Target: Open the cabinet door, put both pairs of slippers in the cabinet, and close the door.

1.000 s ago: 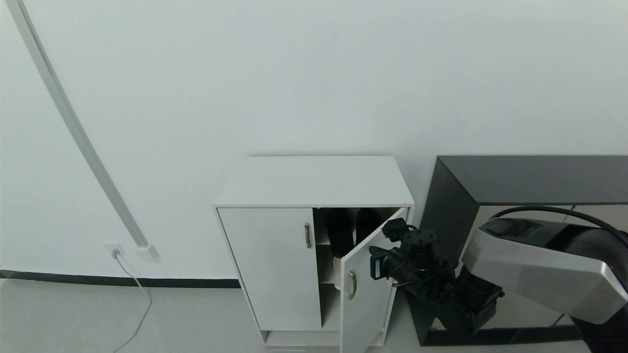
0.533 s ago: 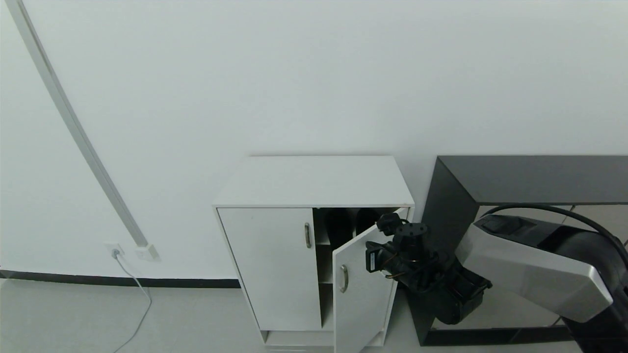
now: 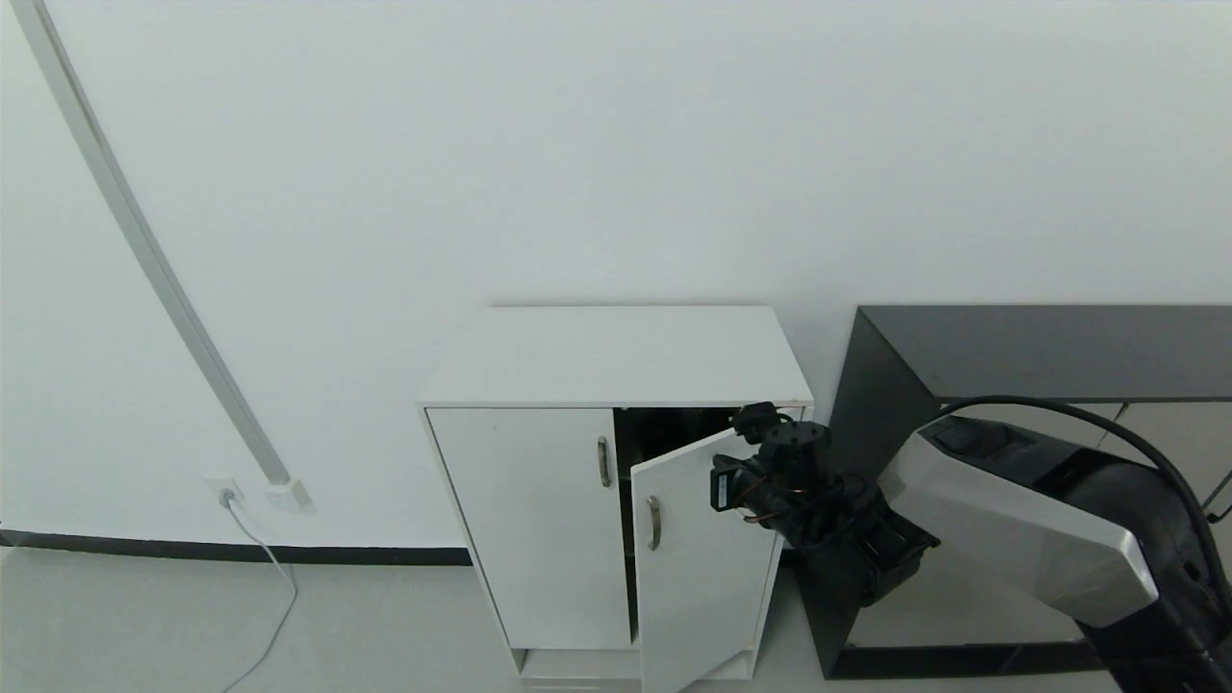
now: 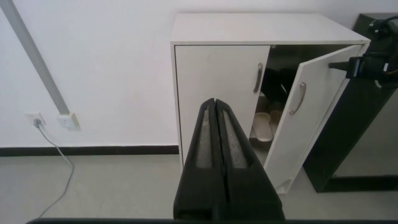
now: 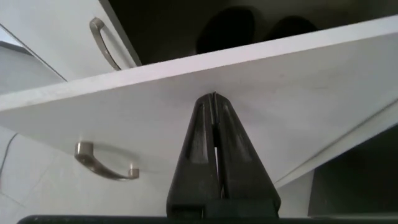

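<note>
Swinging in from where it stood a second ago, the right door [image 3: 698, 558] of the white cabinet [image 3: 616, 356] now leaves only a narrow dark gap beside the shut left door [image 3: 525, 520], and the right arm has come in with it. The right gripper [image 5: 214, 99] has its fingers together, with the tips against the door's outer face just under its top edge, on the hinge side of the curved metal handle [image 3: 654, 523]. The cabinet is a low, plain white box with two doors, each with a small metal handle near the middle seam, and it stands against the wall just beside a dark cabinet [image 3: 1011, 351]. Through the gap, a pair of black slippers [image 5: 227, 28] sits on the upper shelf with its toes at the shelf's front edge. A pair of pale slippers [image 4: 266, 124] lies on a lower shelf. The left gripper [image 4: 216, 102] hangs well apart from the cabinet, its fingers pressed together on nothing.
</note>
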